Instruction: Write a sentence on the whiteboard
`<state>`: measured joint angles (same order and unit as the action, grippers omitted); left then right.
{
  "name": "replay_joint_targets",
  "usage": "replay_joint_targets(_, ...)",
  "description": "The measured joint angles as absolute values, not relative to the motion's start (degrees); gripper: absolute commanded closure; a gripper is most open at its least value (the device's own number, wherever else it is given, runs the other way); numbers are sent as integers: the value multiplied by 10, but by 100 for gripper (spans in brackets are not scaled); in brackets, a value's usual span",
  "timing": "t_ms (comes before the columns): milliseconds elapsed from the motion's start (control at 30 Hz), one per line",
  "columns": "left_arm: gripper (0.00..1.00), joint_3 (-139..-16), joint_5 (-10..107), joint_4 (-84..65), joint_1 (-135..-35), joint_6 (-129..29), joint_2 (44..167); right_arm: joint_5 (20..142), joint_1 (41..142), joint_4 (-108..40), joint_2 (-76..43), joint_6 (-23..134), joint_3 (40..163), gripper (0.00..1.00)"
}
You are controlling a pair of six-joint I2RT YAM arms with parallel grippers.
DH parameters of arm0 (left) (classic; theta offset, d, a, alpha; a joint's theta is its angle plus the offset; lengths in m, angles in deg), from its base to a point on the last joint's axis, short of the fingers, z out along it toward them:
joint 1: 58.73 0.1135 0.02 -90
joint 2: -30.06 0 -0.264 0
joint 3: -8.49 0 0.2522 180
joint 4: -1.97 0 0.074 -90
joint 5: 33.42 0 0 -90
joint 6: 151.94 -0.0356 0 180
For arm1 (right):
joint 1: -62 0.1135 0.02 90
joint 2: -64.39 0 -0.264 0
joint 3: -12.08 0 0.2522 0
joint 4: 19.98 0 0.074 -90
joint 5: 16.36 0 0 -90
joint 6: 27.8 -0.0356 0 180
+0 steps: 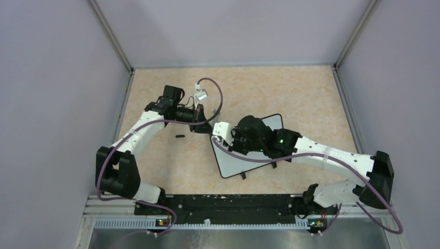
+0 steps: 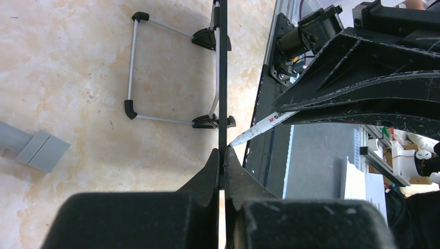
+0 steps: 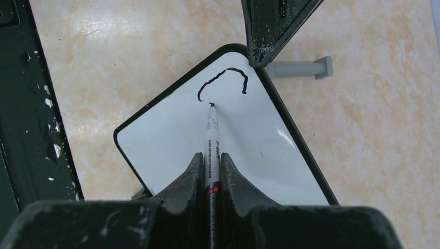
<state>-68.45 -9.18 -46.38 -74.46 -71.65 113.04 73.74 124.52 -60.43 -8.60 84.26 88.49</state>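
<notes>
The whiteboard (image 3: pixel 244 140) lies tilted on the tan table, partly under my right arm in the top view (image 1: pixel 236 163). My left gripper (image 2: pixel 223 153) is shut on the board's thin black rim (image 2: pixel 223 78) at its far corner (image 1: pixel 205 124). A white marker (image 3: pixel 211 140) sits between the shut fingers of my right gripper (image 3: pixel 211 155), its black tip touching the board. Of the sentence, only one curved black stroke (image 3: pixel 223 77) shows, just above the tip. From the left wrist, the marker (image 2: pixel 262 124) meets the board edge-on.
A small black cap-like piece (image 1: pixel 180 136) lies on the table left of the board. A grey bar (image 3: pixel 301 67) lies beyond the board's far edge. The board's wire stand (image 2: pixel 155 67) folds out beneath it. A black rail (image 1: pixel 228 202) runs along the near edge, and walls enclose the table.
</notes>
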Motion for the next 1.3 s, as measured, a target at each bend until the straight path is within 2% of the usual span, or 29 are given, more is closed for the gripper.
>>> replay_joint_targets(1300,100,-677,-90,-453,-745,-716,1123,762,1228,-597,-51,824,864,100)
